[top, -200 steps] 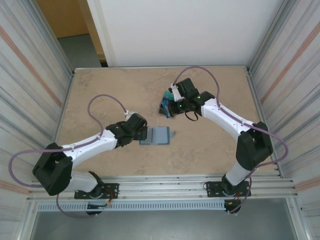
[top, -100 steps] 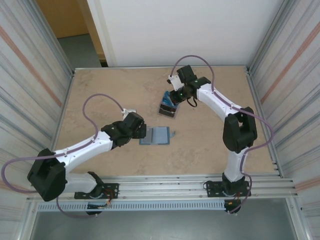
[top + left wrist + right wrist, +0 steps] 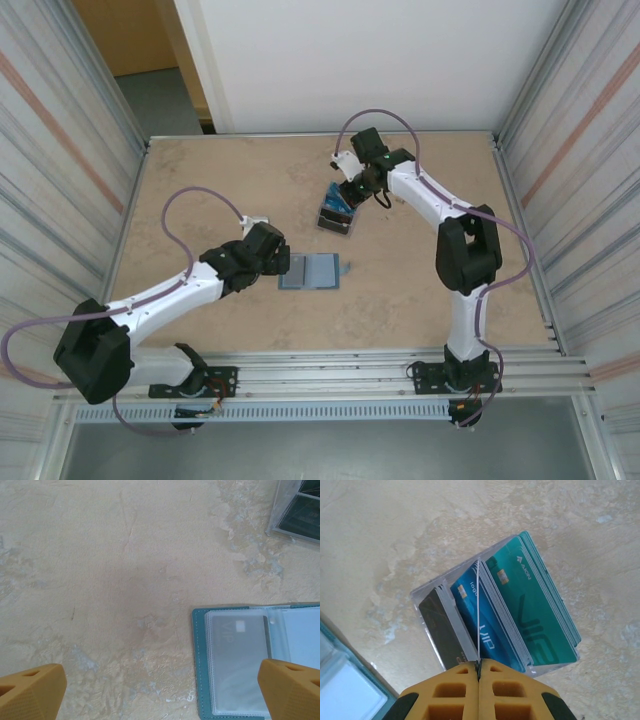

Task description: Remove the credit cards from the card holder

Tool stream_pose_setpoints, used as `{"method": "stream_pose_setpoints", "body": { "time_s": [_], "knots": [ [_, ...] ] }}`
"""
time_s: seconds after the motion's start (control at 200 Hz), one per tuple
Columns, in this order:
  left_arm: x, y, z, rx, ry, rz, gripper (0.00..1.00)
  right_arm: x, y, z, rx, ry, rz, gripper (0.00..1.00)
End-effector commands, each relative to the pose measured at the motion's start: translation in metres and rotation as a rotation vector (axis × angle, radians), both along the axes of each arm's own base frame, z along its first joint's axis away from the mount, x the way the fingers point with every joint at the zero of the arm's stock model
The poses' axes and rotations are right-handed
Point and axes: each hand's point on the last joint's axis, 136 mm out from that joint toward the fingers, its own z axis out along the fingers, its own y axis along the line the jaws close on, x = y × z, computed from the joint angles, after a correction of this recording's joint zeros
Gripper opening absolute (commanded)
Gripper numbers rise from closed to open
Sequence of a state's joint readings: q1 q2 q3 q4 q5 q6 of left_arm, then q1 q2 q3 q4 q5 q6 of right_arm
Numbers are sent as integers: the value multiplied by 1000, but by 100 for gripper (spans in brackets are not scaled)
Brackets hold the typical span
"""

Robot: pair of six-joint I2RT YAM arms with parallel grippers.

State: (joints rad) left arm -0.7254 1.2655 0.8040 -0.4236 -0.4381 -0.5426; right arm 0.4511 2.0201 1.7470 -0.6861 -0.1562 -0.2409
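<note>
Slate-blue card holder (image 3: 312, 272) lies open on surface (image 3: 200, 200), slots (image 3: 220, 690) up for access w/ one card (image 3: 237, 642) inside; L end effector (image 3: 160, 687) spread wide at its edge, R end effector (image 3: 479, 667) closed tight above tray (image 3: 422, 597) storing upright credit cards (image 3: 535, 610).

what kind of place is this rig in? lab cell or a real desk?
Probably a lab robot cell, not a real desk: a stone-look table boxed in by ribbed panels, with the left arm and right arm bolted to metal rails at its near edge.
</note>
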Motion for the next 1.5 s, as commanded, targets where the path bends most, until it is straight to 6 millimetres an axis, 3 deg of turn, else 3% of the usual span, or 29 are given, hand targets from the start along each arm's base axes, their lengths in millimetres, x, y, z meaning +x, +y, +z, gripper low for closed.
{"method": "stream_pose_setpoints", "body": {
  "time_s": [0.0,0.306,0.777,1.453,1.493],
  "knots": [
    [-2,8,0,14,6,13,99,7,-7,-10,-70,-11,29,1],
    [-3,12,-6,16,34,34,99,8,-10,-26,-115,2,61,1],
    [-3,13,-5,13,34,43,99,-1,5,13,-57,-24,167,0],
    [-2,15,-4,10,33,48,99,6,-5,-17,-144,-9,199,0],
    [-2,15,-4,9,35,47,99,12,-2,-8,-138,-34,199,0]
  ]
}}
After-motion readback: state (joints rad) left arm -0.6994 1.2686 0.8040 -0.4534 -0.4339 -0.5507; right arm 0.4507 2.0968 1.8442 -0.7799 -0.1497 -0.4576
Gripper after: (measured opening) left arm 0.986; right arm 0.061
